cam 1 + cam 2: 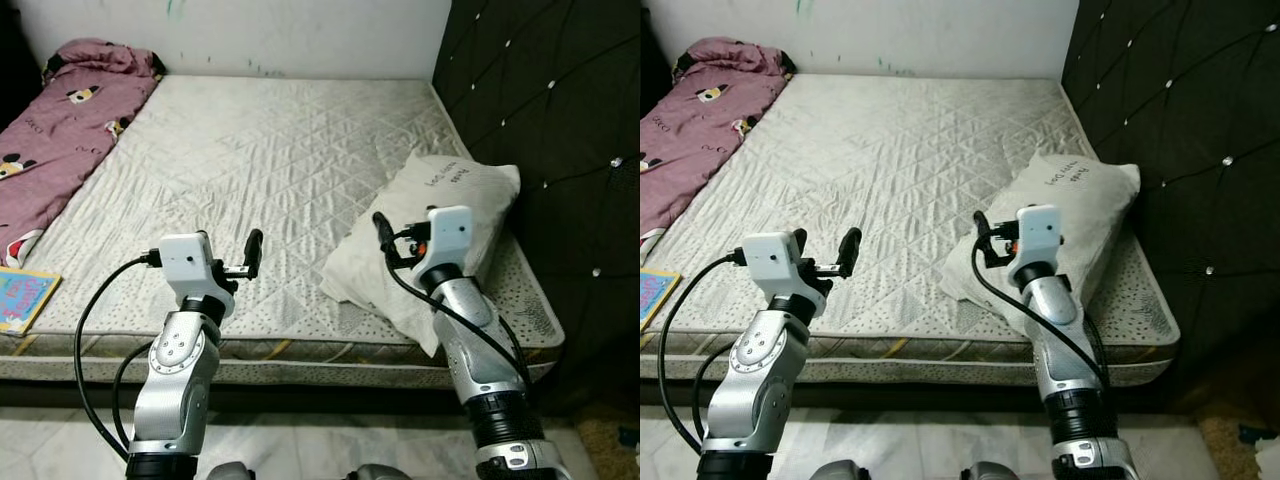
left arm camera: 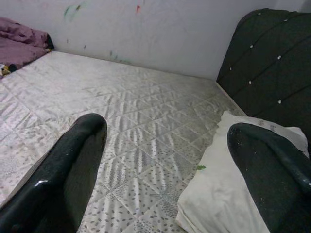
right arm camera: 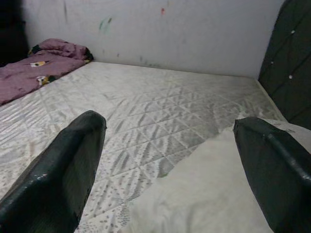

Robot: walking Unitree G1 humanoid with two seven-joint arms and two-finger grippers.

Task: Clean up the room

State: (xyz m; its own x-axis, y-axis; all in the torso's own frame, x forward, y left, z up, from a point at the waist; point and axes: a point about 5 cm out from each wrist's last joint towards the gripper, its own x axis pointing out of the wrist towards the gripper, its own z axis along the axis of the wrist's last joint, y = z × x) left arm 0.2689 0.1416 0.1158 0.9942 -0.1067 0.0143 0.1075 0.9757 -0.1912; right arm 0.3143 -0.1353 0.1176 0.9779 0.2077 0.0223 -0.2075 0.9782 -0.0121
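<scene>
- A bare quilted grey-white mattress (image 1: 250,170) fills the scene, lying low over a pale tiled floor (image 1: 330,440), with a white wall (image 1: 300,30) behind it and a dark tufted headboard (image 1: 540,110) on the robot's right.
- A white rectangular pillow with small printed lettering (image 1: 440,215) lies crooked near the headboard, one corner hanging past the mattress's front edge.
- A crumpled pink cartoon-print blanket (image 1: 65,130) is bunched along the far left side of the mattress.
- A thin light-blue children's book (image 1: 25,298) rests at the mattress's front-left corner.
- The left gripper (image 2: 167,167) hovers over the front of the mattress, black fingers spread wide and holding nothing.
- The right gripper (image 3: 170,165) hangs just above the near part of the pillow, fingers also parted and empty.
- The pillow looks like the first thing to tidy.
- Risk: a pinch on loose fabric alone could slip free, or drag the overhanging corner off onto the floor.
- Risk: the soft pillow may sag and catch on the mattress edge when lifted.
</scene>
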